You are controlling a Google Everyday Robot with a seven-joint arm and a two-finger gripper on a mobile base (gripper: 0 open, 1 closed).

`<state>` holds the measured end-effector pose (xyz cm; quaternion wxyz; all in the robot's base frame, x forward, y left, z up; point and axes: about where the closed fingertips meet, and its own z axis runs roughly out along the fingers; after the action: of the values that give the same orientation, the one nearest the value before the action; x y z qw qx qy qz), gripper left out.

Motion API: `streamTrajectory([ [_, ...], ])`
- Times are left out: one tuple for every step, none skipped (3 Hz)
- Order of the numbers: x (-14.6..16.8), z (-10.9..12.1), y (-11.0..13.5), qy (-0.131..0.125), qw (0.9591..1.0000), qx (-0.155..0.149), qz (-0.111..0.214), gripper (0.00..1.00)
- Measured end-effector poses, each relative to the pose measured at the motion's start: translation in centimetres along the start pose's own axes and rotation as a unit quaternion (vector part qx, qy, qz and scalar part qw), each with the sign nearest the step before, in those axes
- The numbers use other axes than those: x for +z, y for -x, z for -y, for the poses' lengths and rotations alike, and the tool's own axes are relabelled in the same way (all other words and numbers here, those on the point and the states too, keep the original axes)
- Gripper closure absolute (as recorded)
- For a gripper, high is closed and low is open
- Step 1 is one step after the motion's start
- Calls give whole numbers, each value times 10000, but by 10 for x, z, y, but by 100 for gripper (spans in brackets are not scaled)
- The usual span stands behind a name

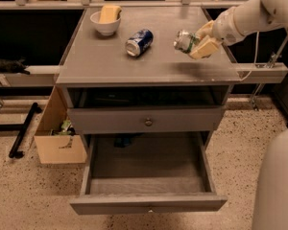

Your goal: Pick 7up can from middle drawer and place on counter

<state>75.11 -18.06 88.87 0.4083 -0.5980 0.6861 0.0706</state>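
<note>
The end effector (198, 40) is over the right part of the counter (110, 63), its two tan fingers (205, 47) pinching the 7up can (184, 40) from the right. The can lies on its side in the grip, silver end turned toward the camera and to the left. It seems to hang clear of the counter, and a soft shadow falls on the grey surface below it, near the front edge. The white arm (245, 18) runs up and to the right from the end effector, out past the counter's right edge.

To the left of the held can, apart from it, a blue can (139, 42) lies on its side near the middle of the counter. Farther left, toward the back corner, a white bowl (104, 25) holds a yellow block (110, 12). The stretch of counter between the blue can and the end effector is bare, and nothing touches the held can but the fingers.

Below the counter is a closed grey drawer front with a round knob (148, 121). Under it the middle drawer (149, 169) is pulled well out toward the camera, its plain grey inside showing. A cardboard box (57, 140) sits on the speckled floor just beside the cabinet's left side.
</note>
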Motion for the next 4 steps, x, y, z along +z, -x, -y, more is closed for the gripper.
streamTrajectory([
  [14, 12, -3, 9, 10000, 54, 56, 76],
  [23, 18, -2, 51, 9999, 53, 87, 52],
  [28, 24, -2, 24, 10000, 44, 48, 29],
  [27, 33, -3, -158, 9998, 83, 31, 1],
])
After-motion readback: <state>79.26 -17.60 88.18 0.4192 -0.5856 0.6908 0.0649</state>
